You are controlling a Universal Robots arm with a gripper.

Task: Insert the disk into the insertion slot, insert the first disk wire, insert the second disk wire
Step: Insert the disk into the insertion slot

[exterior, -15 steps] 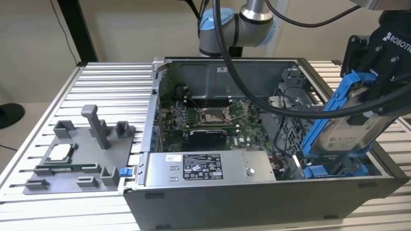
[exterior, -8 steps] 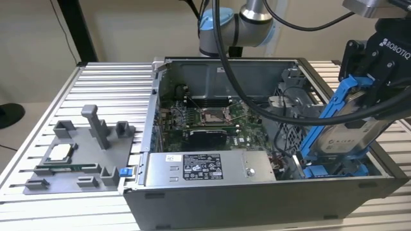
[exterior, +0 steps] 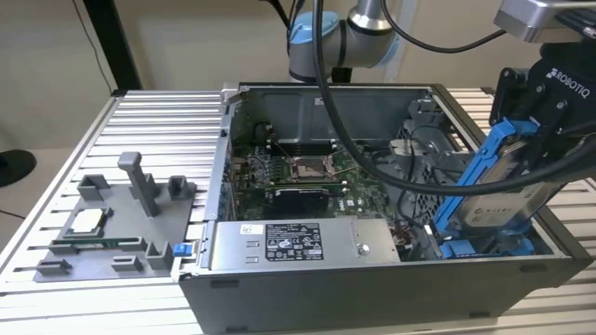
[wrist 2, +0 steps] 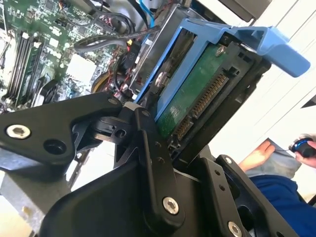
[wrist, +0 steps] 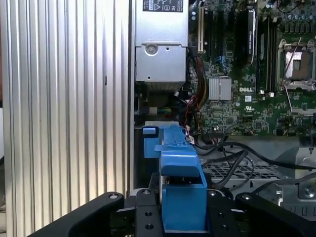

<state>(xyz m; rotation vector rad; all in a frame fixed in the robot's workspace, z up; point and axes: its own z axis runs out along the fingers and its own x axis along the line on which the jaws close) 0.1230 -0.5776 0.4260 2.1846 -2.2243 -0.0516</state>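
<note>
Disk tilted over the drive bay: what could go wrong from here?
The disk sits tilted in the gripper, its low end near the insertion slot; it could catch on a blue rail and jam. Black cables run close by the disk and might be snagged or pinched. The gripper holds just the carrier's upper end, so the disk may pivot.

The computer case [exterior: 373,293] stands on the table [exterior: 158,118]. A fixture plate [exterior: 102,237] lies on the table just beside the case, at the exterior view's left. Inside the case, the power supply box [exterior: 289,244] sits along the near wall, with the motherboard [exterior: 298,174] behind it. The insertion slot [exterior: 484,248] is in the near corner at the exterior view's right. The disk [exterior: 498,202] stands tilted over the slot, its lower end down at it and its upper end held in the gripper [exterior: 532,132]. The arm base [exterior: 322,42] stands behind the case.
</note>
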